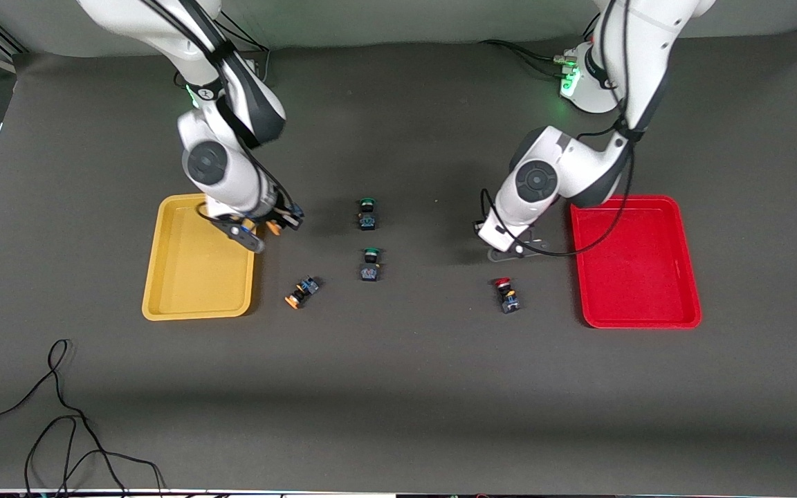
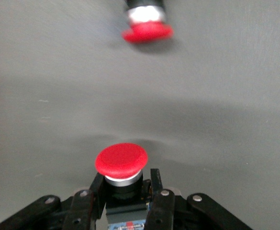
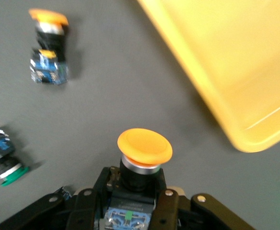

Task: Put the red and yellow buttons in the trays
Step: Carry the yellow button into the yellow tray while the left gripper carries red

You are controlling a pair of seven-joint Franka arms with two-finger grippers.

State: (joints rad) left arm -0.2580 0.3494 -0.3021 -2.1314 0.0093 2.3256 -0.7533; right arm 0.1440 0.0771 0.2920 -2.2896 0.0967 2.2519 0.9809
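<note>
Progress so far: neither tray is holding a button yet, as far as the front view shows. The yellow tray (image 1: 194, 277) and the red tray (image 1: 637, 277) are both lying bare inside.

Nearest the front camera, a yellow-capped button (image 1: 301, 291) is lying on its side on the tabletop (image 1: 398, 387), just beside the yellow tray's corner. A red-capped button (image 1: 506, 294) is lying at about the same depth, toward the left arm's end and apart from the red tray. Both are waiting to be picked.

Farther back, two green-capped buttons, one (image 1: 370, 264) and another (image 1: 367, 213) beyond it in the middle, are sitting between the arms' work zones; they are not part of the job and, by my judgement, are not blocking either route.

The left end effector (image 1: 512, 250) is hanging over the tabletop just beside the red tray's rim, its fingers (image 2: 161, 206) pinching the dark body of a second red-capped button (image 2: 121, 160).

The right end effector (image 1: 260, 232) is hovering over the yellow tray's edge, fingers (image 3: 164, 206) clamped around a second yellow-capped button (image 3: 144, 146).

Judgement: two buttons are in hand and close to release; two are left on the tabletop. A loose black cable (image 1: 59, 422) is lying at the near corner, well apart.
</note>
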